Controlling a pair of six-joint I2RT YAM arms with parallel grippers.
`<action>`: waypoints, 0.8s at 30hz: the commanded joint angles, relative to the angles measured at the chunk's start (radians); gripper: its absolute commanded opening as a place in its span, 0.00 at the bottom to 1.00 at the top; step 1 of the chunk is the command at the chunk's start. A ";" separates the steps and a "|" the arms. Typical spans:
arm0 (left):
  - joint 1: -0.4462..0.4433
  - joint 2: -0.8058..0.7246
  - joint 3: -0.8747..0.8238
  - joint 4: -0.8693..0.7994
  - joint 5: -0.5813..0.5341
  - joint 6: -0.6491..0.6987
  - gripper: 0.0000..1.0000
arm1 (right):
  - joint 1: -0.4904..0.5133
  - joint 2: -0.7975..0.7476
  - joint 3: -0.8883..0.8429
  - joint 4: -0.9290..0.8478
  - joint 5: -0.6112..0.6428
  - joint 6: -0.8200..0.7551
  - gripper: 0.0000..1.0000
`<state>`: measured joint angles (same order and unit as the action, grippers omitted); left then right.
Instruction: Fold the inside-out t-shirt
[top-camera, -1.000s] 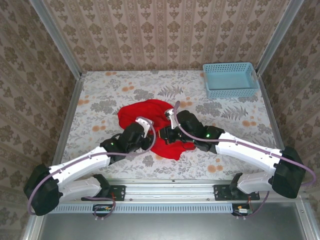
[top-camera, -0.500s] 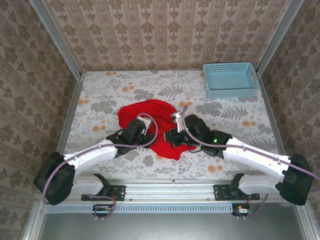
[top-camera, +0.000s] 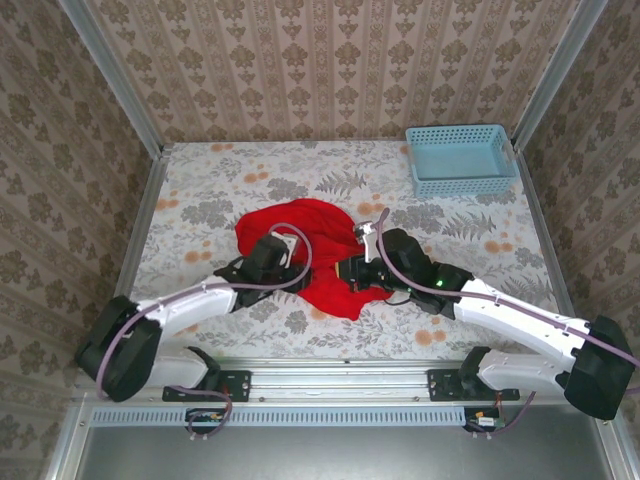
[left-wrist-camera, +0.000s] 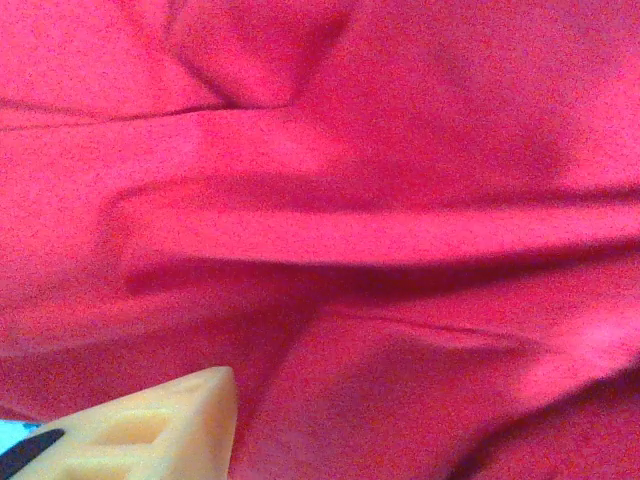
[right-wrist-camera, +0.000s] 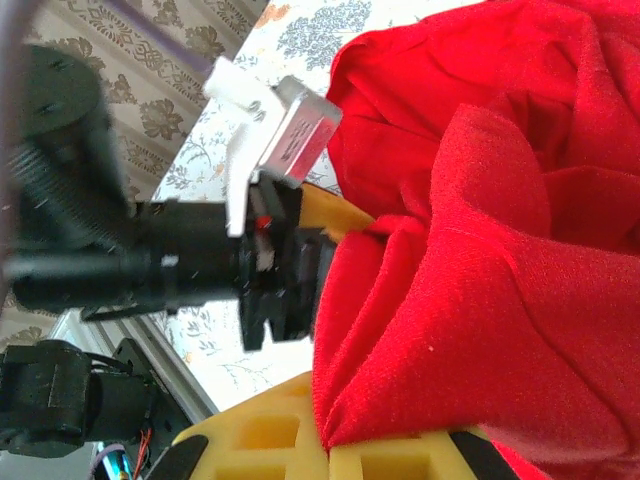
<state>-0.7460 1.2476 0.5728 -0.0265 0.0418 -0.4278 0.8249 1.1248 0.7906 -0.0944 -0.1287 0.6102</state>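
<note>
The inside-out t-shirt (top-camera: 300, 222) lies crumpled in a red heap on the flowered table, in the middle near the front. My right gripper (top-camera: 347, 272) is at the heap's right side. In the right wrist view its yellow fingers (right-wrist-camera: 270, 445) are shut together, pinching a fold of the t-shirt (right-wrist-camera: 500, 250) at the right gripper (right-wrist-camera: 326, 448). My left gripper (top-camera: 298, 282) is pushed into the heap's left side. In the left wrist view one pale fingertip (left-wrist-camera: 170, 415) rests against the red t-shirt (left-wrist-camera: 350, 200), and the other finger is hidden.
A light-blue basket (top-camera: 462, 160) stands at the back right corner. Wallpapered walls with metal posts enclose the table on three sides. In the right wrist view the left arm's black wrist (right-wrist-camera: 150, 270) sits close beside the pinched fold.
My right gripper has drawn a little to the right with the cloth in it. The left arm's elbow has swung inward while its gripper stayed at the heap.
</note>
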 joint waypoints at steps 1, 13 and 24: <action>-0.073 -0.154 -0.031 -0.041 -0.107 0.041 0.57 | -0.005 -0.002 -0.002 0.057 0.007 0.031 0.00; -0.195 -0.365 -0.071 0.015 0.030 0.116 0.48 | -0.005 0.033 0.050 0.056 0.024 0.043 0.00; -0.241 -0.212 -0.053 0.088 0.012 0.109 0.46 | -0.005 0.040 0.053 0.074 0.012 0.041 0.00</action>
<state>-0.9817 1.0100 0.5163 0.0338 0.0807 -0.3344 0.8242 1.1587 0.8059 -0.0513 -0.1173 0.6373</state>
